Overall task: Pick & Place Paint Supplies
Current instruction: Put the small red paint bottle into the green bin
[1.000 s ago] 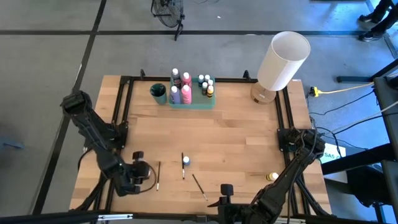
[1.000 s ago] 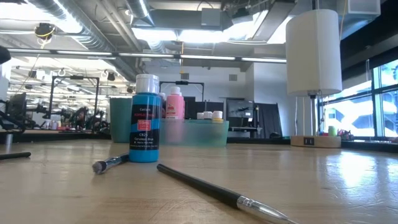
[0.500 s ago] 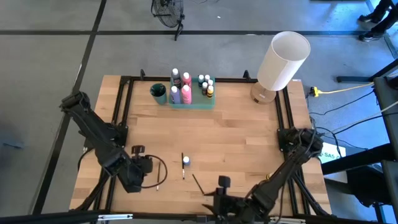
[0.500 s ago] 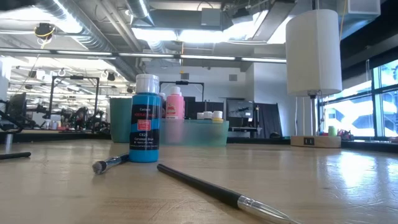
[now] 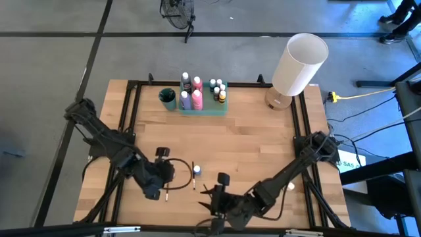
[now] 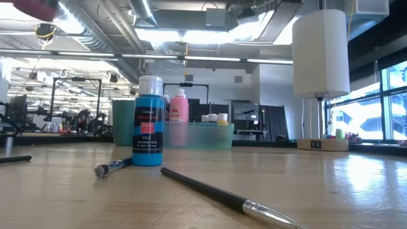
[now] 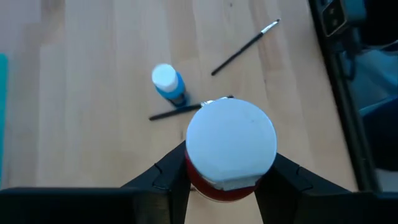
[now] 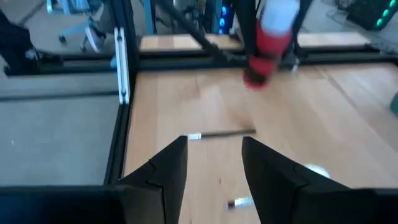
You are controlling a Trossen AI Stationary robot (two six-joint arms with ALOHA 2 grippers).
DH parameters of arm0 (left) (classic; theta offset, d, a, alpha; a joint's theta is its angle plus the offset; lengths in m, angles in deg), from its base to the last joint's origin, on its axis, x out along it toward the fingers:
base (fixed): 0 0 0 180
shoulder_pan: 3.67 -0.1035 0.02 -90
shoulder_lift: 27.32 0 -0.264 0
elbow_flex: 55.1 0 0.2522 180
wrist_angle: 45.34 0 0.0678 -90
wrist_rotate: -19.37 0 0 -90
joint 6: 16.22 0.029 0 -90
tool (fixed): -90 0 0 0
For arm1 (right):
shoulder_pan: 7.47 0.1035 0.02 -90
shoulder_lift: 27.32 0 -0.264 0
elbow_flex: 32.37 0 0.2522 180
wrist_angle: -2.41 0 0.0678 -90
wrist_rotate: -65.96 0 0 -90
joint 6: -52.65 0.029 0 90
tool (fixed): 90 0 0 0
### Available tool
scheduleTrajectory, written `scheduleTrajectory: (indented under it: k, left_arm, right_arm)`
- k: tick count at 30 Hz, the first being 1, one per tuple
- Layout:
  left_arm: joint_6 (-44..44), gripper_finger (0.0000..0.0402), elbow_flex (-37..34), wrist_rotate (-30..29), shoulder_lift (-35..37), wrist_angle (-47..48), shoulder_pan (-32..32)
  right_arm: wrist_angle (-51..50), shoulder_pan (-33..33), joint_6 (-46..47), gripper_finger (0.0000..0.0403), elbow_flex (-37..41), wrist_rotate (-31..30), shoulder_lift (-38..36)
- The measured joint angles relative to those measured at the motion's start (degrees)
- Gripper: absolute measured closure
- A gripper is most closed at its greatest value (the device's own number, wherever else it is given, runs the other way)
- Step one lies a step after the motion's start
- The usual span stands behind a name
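Red paint bottle (image 7: 230, 155) sits clamped in the left tool (image 5: 160, 172) over the worktop's (image 5: 250, 131) front-left; carry it across to hand over to the right tool (image 8: 214, 163), which stands apart, empty.

Red bottle (image 7: 227, 155) is clamped, lifted; blue bottle (image 6: 147, 127) stands upright among three brushes (image 6: 226, 197); more bottles (image 5: 196, 92) stand in the tray.

1. Table (image 5: 250, 138): pale wood planks, smooth with a bit of sheen.
2. Blue paint bottle (image 6: 147, 129): glossy plastic, white cap, paper label.
3. Brush (image 6: 226, 196): matt dark handle, shiny metal ferrule.
4. Tray (image 6: 198, 135), 12 o'clock: frosted translucent plastic.
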Motion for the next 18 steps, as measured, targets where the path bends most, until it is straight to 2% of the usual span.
scheduleTrajectory:
  k: [3,8,18]
  left_arm:
    - [3.0,0.0265,0.9,0.2,-2.1,-0.1,-1.7]
    - [6.2,0.0264,2.2,0.6,-6.3,-0.1,-2.7]
    - [10.9,0.0263,6.7,0.2,-13.8,-0.3,-2.7]
  right_arm:
    - [3.1,-0.6,-2.1,0.0246,0.0,0.0,0.0]
    - [3.9,-1.2,-0.3,0.0231,0.0,0.1,0.0]
    - [2.9,-2.7,2.6,0.0124,0.0,-0.1,0.0]
